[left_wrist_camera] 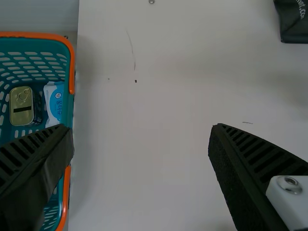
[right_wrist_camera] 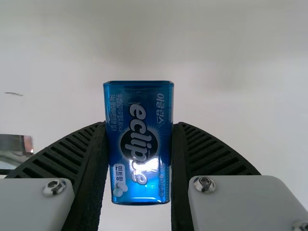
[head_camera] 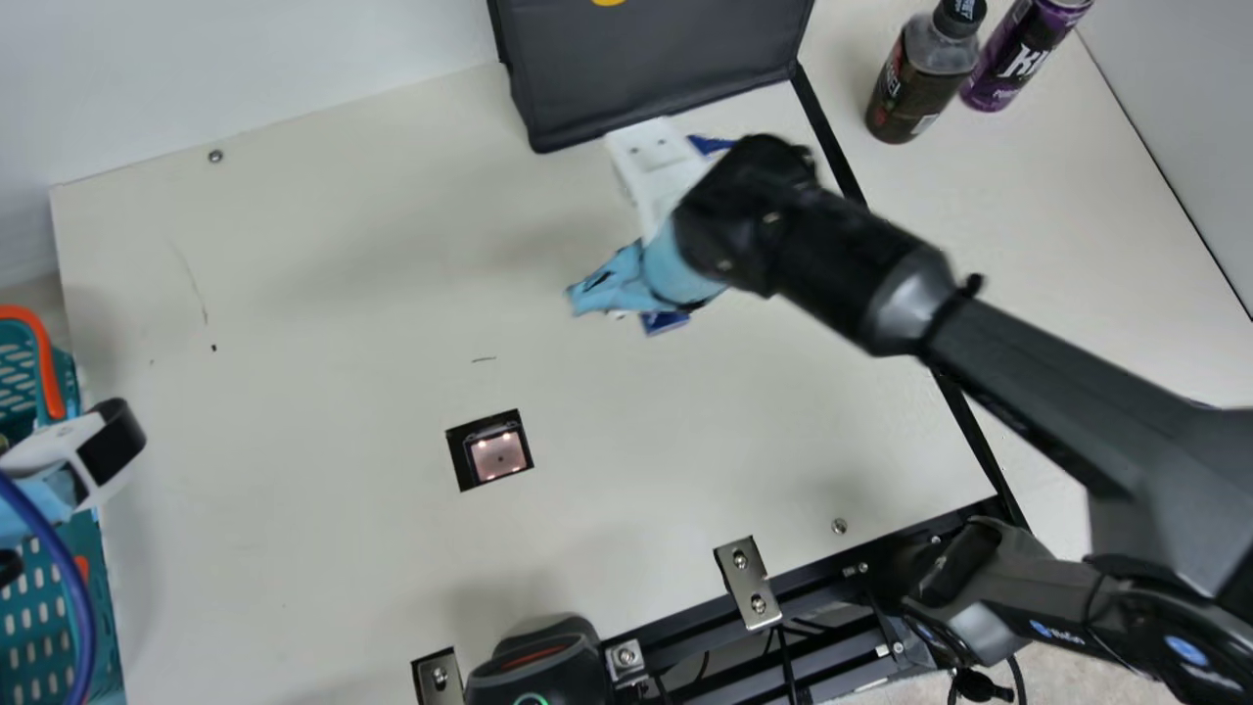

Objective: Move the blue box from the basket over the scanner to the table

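Blue box (right_wrist_camera: pixel 138 149) is clamped by its long sides in the right tool (head_camera: pixel 677 272), one end jutting past the tips; left tool (head_camera: pixel 37 497) is held parted near the basket (left_wrist_camera: pixel 71 62).

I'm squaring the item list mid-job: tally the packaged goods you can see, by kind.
Blue box: 1, in the right gripper
Ring-pull tin: 1, in the basket
White-and-blue pack: 1, same basket
Bottle: 1
Purple can: 1
Total: 5
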